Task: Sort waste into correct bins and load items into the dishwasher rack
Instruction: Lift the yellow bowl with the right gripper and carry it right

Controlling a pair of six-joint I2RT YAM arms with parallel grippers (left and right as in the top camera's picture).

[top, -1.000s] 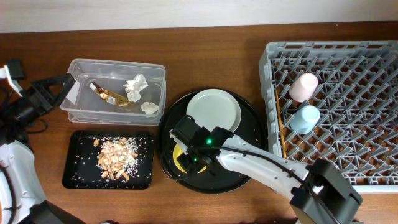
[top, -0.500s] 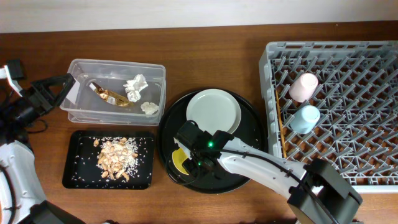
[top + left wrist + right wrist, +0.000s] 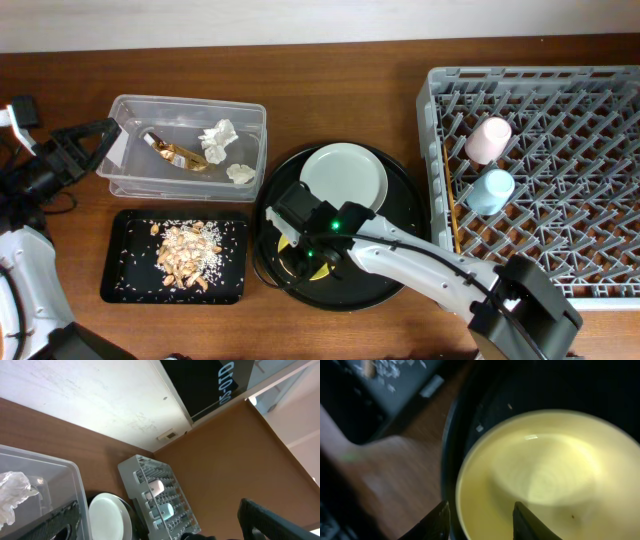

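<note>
Dishwasher rack point(image 3: 600, 180): where does it stand?
Far right of the table. The round black tray point(image 3: 405, 215) sits mid-table. The clear tub point(image 3: 140, 110) is back left, with the left gripper point(image 3: 95, 147) beside it, fingers spread wide on nothing.
And on the tray?
The plate point(image 3: 343, 175), with the yellow bowl point(image 3: 545, 475) just beside it. The right gripper point(image 3: 482, 520) hangs over the bowl's rim, fingers apart, one either side.
Cups?
The pink cup point(image 3: 487, 139) and blue cup point(image 3: 489, 190) sit in the rack, near its left edge.

Overhead top-down; right wrist atop yellow bowl point(image 3: 545, 475)
</note>
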